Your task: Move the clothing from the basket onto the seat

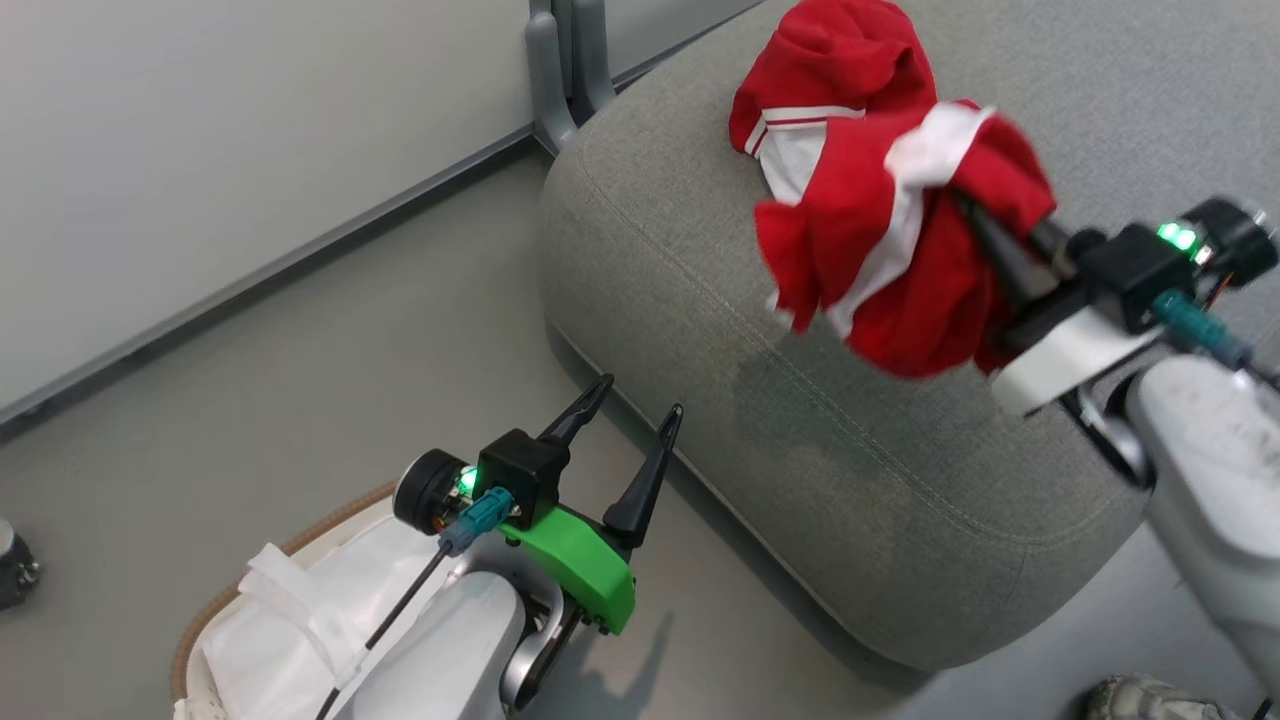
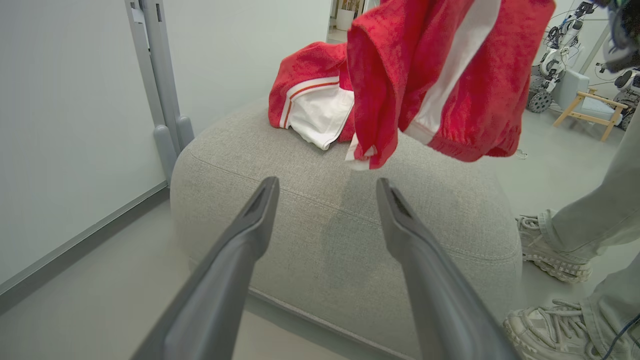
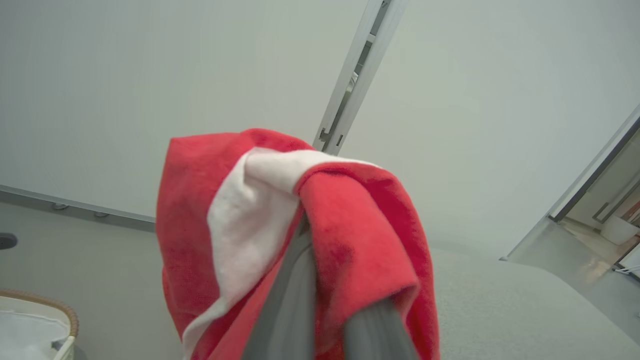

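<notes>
Head view: one red garment (image 1: 830, 80) lies on the seat (image 1: 680, 300) just beyond the right tool (image 1: 975, 228), which is clamped tight on a second red garment (image 1: 880, 280) hanging above the seat, not yet released. The left tool (image 1: 641, 396) stands wide and empty; whether the basket (image 1: 330, 512) behind it holds more clothing cannot be told.

The right gripper's (image 1: 985, 235) fingertips are buried in the red garment (image 1: 900, 260), so their pinch on the cloth is hidden, and the gripper itself is blurred. The basket (image 1: 335, 512) is cut by the bottom edge and partly covered by the left arm (image 1: 450, 640). A person (image 2: 595, 220) is cut off except for part of a shoe by the bottom edge. A dark object (image 1: 12, 570) at the left edge is too cropped to identify.
</notes>
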Controlling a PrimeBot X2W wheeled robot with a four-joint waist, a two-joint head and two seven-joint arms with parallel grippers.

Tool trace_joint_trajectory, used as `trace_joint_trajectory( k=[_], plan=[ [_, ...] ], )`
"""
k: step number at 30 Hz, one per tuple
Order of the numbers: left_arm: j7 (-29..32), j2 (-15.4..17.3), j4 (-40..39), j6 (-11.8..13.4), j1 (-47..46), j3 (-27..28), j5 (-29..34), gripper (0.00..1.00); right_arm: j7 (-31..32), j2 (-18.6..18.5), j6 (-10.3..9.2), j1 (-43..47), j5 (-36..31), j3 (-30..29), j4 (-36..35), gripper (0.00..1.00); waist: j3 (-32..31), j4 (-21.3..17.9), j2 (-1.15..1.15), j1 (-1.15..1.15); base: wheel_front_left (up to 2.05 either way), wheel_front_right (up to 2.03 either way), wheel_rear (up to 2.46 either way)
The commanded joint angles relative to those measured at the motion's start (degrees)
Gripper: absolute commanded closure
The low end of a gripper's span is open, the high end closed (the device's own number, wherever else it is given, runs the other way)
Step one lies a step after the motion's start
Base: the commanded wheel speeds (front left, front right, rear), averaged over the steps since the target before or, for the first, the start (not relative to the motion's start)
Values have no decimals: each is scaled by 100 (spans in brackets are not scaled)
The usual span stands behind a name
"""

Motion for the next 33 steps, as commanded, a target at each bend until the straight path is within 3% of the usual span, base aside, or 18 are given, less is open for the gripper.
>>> trace_joint_trajectory(
  k=[1, 9, 16, 22, 31, 32, 33],
  plan=[
    [4, 189, -37, -14, -128, -36, 22, 0, -1, -254, -8, -629, -83, -75, 49, 100, 596, -63, -1, 0, 0, 0, 0],
    [4, 427, -304, -15, -559, -299, 44, 0, 0, -1017, -8, -1994, -335, -799, 780, 100, 1540, 485, -1, 0, 0, 0, 0],
    [5, 653, -727, -16, -1093, -446, 186, 0, -1, -1283, -9, -2738, -654, -1439, 1423, 100, 2439, 870, -1, 0, 0, 0, 0],
    [43, 786, -897, -16, -1419, -519, 218, 0, 20, -1134, -9, -2996, -967, -2115, 2115, 100, 3069, 1127, -1, 0, 0, 0, 0],
    [75, 989, -925, -5, -1569, -504, 157, 0, -7, -390, -8, -2701, -1392, -3065, 2686, 100, 3551, 1341, -1, 0, 0, 0, 0],
    [78, 995, -912, -5, -1561, -499, 127, 0, -8, -334, -8, -2661, -1399, -3170, 2683, 91, 3559, 1343, -1, 0, 0, 0, 0],
    [84, 1000, -895, -5, -1554, -493, 91, 0, -9, -255, -9, -2576, -1416, -3276, 2691, 64, 3565, 1340, -1, 0, 0, 0, 0]
  ],
)
